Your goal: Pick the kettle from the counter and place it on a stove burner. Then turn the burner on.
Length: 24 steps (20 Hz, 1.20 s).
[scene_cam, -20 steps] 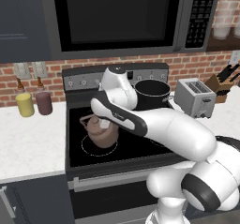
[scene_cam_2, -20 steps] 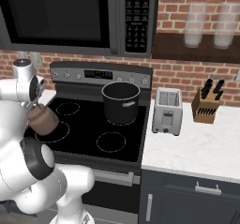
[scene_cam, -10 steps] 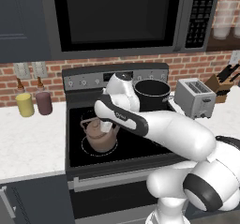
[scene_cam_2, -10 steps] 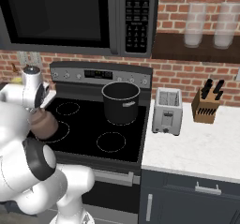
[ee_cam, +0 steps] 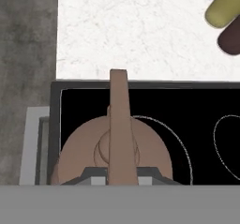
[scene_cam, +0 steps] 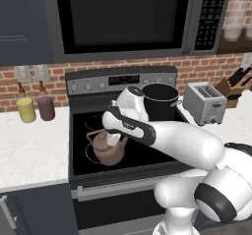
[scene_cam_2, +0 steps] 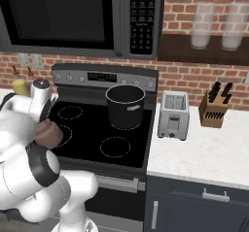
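The fingers [ee_cam: 123,177] sit low over the kettle [scene_cam: 107,149], but whether they grip its handle or stand clear of it cannot be told. The kettle rests upright on the front left stove burner [ee_cam: 180,148] of the black cooktop [scene_cam: 147,153], its base sticking out over the front right edge of the white ring. Beside the stove lies the white table [scene_cam: 29,148], with a yellow jar [scene_cam: 25,109] and a dark red jar [scene_cam: 46,107] at its back, and a black pot [scene_cam_2: 126,106] stands on a rear burner
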Tool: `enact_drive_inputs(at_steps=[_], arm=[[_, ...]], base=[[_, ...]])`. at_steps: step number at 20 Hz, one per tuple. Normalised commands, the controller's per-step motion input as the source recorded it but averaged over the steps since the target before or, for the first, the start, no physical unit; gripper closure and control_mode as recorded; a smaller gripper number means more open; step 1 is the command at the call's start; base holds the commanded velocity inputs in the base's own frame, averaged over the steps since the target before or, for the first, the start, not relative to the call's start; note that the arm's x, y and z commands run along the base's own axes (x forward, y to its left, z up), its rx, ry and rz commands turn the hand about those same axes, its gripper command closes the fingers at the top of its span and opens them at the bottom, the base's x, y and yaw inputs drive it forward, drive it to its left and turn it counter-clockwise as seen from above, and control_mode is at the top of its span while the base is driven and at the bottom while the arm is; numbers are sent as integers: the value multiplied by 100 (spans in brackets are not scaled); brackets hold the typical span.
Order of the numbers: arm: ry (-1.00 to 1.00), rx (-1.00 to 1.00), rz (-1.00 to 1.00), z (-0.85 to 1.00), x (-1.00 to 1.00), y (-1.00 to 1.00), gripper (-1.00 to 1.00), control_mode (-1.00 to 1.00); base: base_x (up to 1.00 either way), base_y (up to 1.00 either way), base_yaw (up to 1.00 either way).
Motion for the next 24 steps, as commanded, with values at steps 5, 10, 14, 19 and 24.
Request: enact_drive_inputs(at_steps=[5, 10, 14, 19, 24], arm=[[0, 5, 0, -7, 20, -2, 100, -100], [0, 16, 0, 0, 28, 0, 100, -100], [0, 13, 0, 0, 39, 0, 100, -100], [1, 5, 0, -13, 20, -1, 100, -100], [6, 0, 0, -20, 1, -2, 100, -100]], base=[[0, 0, 0], [0, 0, 0], [0, 0, 0], [0, 0, 0], [0, 0, 0]])
